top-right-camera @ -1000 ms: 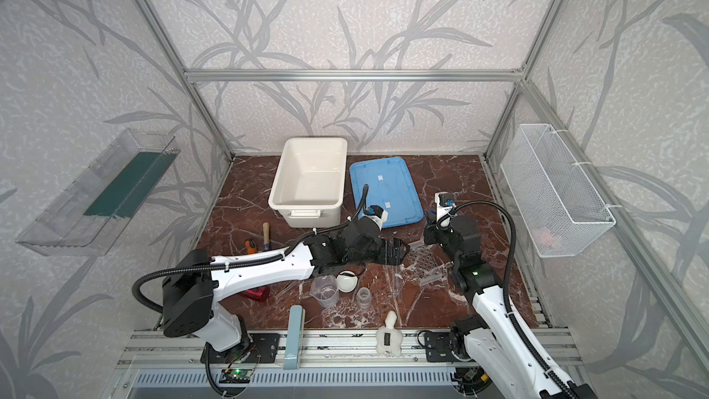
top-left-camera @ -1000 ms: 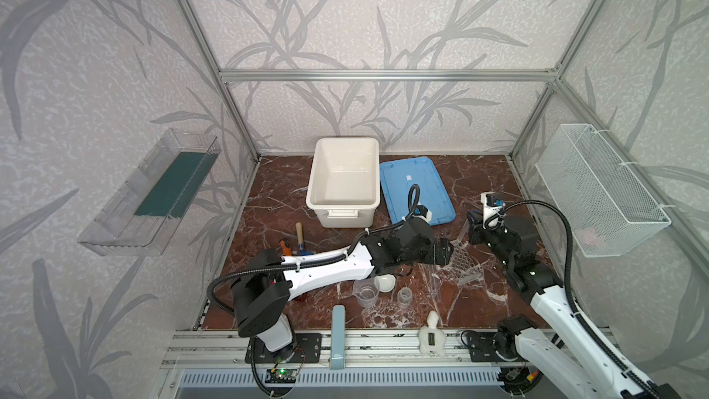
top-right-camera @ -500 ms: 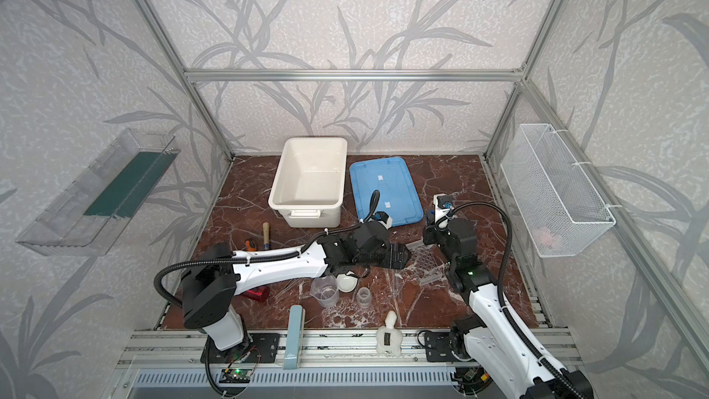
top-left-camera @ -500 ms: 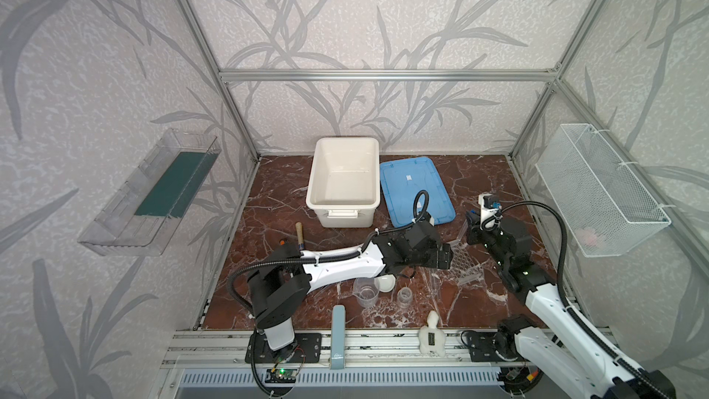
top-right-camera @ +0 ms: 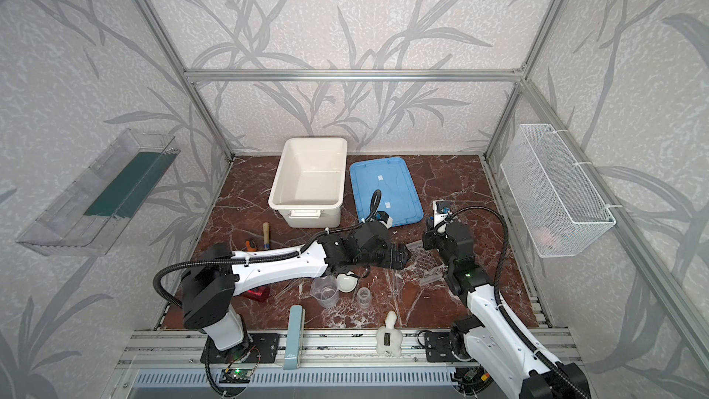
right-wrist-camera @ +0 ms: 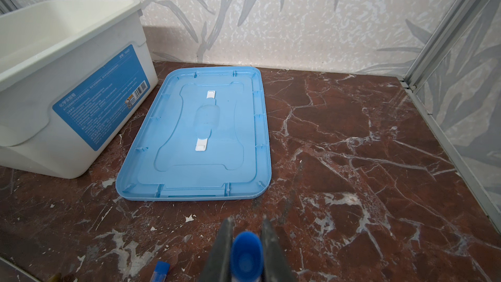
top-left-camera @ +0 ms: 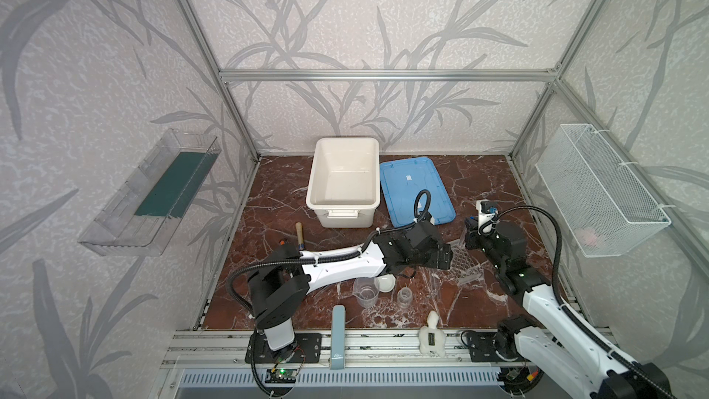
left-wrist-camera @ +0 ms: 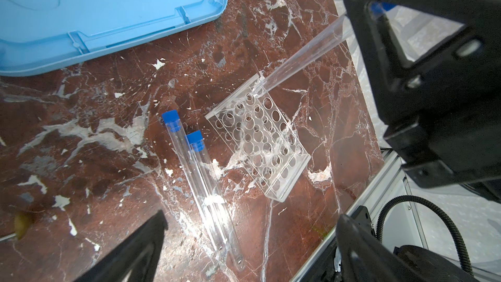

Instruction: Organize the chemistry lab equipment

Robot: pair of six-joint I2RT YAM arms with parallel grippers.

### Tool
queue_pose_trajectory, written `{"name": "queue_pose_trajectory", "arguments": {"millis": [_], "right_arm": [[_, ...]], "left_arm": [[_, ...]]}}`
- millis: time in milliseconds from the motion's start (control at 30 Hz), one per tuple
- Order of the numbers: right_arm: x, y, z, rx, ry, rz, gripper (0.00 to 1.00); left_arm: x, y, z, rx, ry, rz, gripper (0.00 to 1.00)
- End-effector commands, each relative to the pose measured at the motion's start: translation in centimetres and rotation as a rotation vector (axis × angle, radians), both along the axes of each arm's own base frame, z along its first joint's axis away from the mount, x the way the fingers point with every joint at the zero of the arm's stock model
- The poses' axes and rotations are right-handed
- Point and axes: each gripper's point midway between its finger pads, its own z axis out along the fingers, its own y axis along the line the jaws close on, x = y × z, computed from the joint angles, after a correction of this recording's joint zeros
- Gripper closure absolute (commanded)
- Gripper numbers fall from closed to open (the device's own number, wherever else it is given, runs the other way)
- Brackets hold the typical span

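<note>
My right gripper (right-wrist-camera: 247, 221) is shut on the blue cap of a clear test tube (right-wrist-camera: 246, 256). In the left wrist view that test tube (left-wrist-camera: 303, 52) slants down, its tip in a corner hole of the clear perforated rack (left-wrist-camera: 257, 142). Beside the rack lie two blue-capped test tubes (left-wrist-camera: 200, 174). My left gripper (left-wrist-camera: 249, 240) hovers open over their lower ends, touching neither. Both top views show the left gripper (top-left-camera: 445, 257) (top-right-camera: 399, 257) just left of the rack (top-left-camera: 466, 264). The spouted beaker (top-left-camera: 364, 291), white dish (top-left-camera: 385, 283) and small cup (top-left-camera: 404, 297) stand near the front.
A white bin (top-left-camera: 343, 182) and its blue lid (top-left-camera: 414, 186) sit at the back. A wooden-handled trowel (top-left-camera: 299, 232) and a red-handled tool (top-right-camera: 257, 293) lie by the left arm. A wire basket (top-left-camera: 598, 190) hangs on the right wall, a clear shelf (top-left-camera: 153, 193) on the left.
My left arm's elbow has swung inward and its open gripper has sunk a little. The right gripper, still holding the tube, has shifted only slightly.
</note>
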Motion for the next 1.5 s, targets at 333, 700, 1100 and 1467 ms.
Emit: {"name": "queue_pose_trajectory", "arguments": {"millis": [333,700,1100,1467], "right_arm": [[0.9,-0.7,0.2,0.0,-0.119,-0.048,0.83],[2.5,-2.4,-0.1,-0.012,-0.107,-0.172,0.82],[1.5,-2.6,0.0,-0.005,-0.065,-0.176,0.42],[-3.8,-4.1,3.0,0.113,0.034,-0.244,0.01]], "left_arm": [[0.3,0.1,-0.4,0.034,-0.02,0.01,0.01],[0.7,0.1,-1.2,0.08,-0.027,0.009,0.01],[0.7,0.5,-2.6,0.186,-0.013,-0.01,0.01],[-0.8,2.2,-5.6,0.367,0.05,-0.047,0.22]]}}
